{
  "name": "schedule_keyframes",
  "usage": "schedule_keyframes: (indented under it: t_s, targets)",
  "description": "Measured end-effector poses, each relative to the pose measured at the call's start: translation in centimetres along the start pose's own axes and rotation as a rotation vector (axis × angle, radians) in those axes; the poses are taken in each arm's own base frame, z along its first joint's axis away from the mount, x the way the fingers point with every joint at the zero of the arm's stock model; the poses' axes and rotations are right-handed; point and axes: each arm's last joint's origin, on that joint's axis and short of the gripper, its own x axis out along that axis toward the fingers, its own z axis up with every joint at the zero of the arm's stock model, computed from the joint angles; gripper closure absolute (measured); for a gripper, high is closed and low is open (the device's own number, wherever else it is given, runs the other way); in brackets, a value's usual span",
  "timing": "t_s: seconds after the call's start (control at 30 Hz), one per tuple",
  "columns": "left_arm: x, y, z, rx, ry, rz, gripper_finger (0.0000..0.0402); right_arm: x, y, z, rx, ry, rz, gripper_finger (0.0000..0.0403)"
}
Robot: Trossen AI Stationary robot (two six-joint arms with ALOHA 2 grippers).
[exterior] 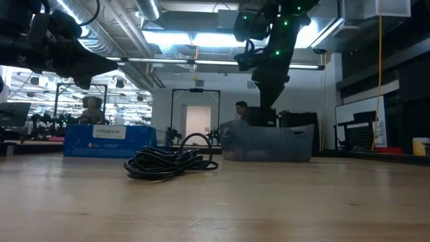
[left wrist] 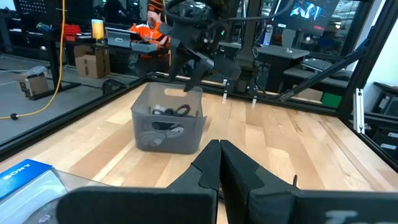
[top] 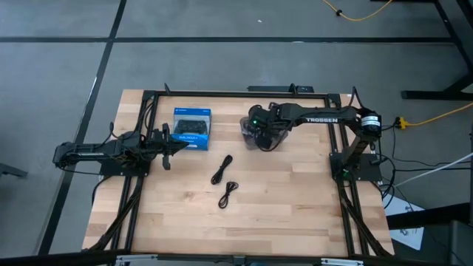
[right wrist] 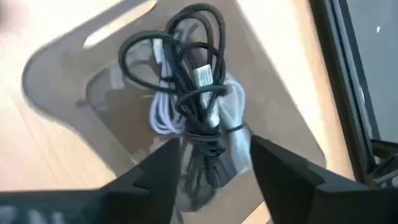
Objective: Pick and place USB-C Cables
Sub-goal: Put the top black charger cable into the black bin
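Two black coiled USB-C cables lie loose on the wooden table, one (top: 222, 170) and one nearer the near edge (top: 228, 194); in the low view they show as one dark heap (exterior: 171, 161). Further cables, black (right wrist: 196, 81) and white (right wrist: 163, 112), lie piled in a clear plastic bin (top: 264, 134) (left wrist: 168, 124). My right gripper (right wrist: 214, 165) hangs open above that bin, fingers pointing down, clear of the pile. My left gripper (left wrist: 221, 163) is shut and hovers beside the blue box (top: 192, 127), holding nothing.
The blue box (exterior: 107, 140) sits on the table's far left part, right by the left gripper. A black metal frame (top: 148, 96) rings the table. Bare wood lies between the loose cables and the near edge. People and workbenches show in the room beyond.
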Motion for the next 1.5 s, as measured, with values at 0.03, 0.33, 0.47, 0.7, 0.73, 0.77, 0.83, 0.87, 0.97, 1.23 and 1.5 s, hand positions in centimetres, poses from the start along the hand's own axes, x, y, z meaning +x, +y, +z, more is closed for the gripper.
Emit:
schedule_keyframes:
  t_s: [0.03,0.33,0.47,0.7,0.73,0.77,0.83,0.87,0.97,1.23,1.5]
  targets:
    - [0.0,0.0,0.0,0.0,0.0,0.0,0.0401,0.1,-0.1,0.0,-0.007,-0.002,-0.008,0.0181]
    - [0.0,0.0,0.0,0.0,0.0,0.0,0.0401,0.0,0.0,0.4,0.15,-0.034,0.055,0.0127]
    - [0.0,0.0,0.0,0.0,0.0,0.0,0.0401,-0.4,1.3,1.4,0.185,-0.112,0.357,0.0127]
    - [0.0,0.0,0.0,0.0,0.0,0.0,0.0401,-2.6,6.3,3.9,-0.062,-0.446,0.668,0.0127]
    - [0.0,0.0,0.0,0.0,0.0,0.0,0.0401,-2.7,7.2,4.2,-0.101,-0.492,0.664,0.0127]
    - [0.0,0.0,0.0,0.0,0.0,0.0,0.0401,-2.9,8.1,4.6,-0.135,-0.557,0.648,0.0127]
    - [0.0,0.0,0.0,0.0,0.0,0.0,0.0401,-2.8,9.8,5.2,-0.188,-0.663,0.591,0.0127]
    - [0.0,0.0,0.0,0.0,-0.001,0.0,0.0401,-2.7,10.5,5.4,-0.2,-0.707,0.555,0.0127]
    - [0.0,0.0,0.0,0.0,-0.001,0.008,0.0401,-1.4,12.4,5.9,-0.243,-0.772,0.457,0.0127]
    - [0.0,0.1,0.0,0.0,-0.004,0.026,0.0401,3.4,13.6,5.4,-0.241,-0.629,0.402,0.0127]
    - [0.0,0.1,0.0,0.0,-0.006,0.04,0.0401,4.3,12.9,4.7,-0.465,-0.537,0.395,0.0127]
